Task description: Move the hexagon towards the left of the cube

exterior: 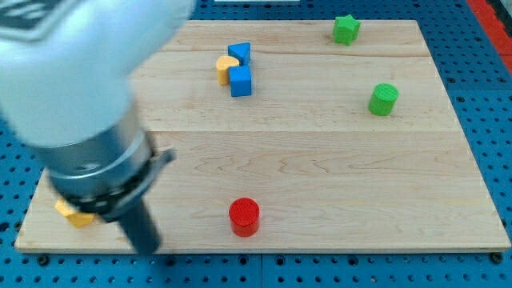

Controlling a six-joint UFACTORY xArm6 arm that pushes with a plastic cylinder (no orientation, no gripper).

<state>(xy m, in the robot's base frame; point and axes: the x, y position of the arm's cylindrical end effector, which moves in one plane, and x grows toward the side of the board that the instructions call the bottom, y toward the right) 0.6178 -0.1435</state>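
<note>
A yellow block [73,213] lies near the board's bottom left corner. The arm hides most of it, so I cannot make out its shape. A blue cube [241,81] sits at the view's top centre. It touches a yellow half-round block [226,69] on its upper left. A second blue block [239,53] sits just above them. My tip [147,249] is at the board's bottom edge, to the right of the yellow corner block and well left of a red cylinder [244,217].
A green star [346,29] sits at the board's top right edge. A green cylinder [383,99] stands on the right side. The arm's large blurred body [72,88] covers the view's left. Blue pegboard [488,96] surrounds the wooden board [320,176].
</note>
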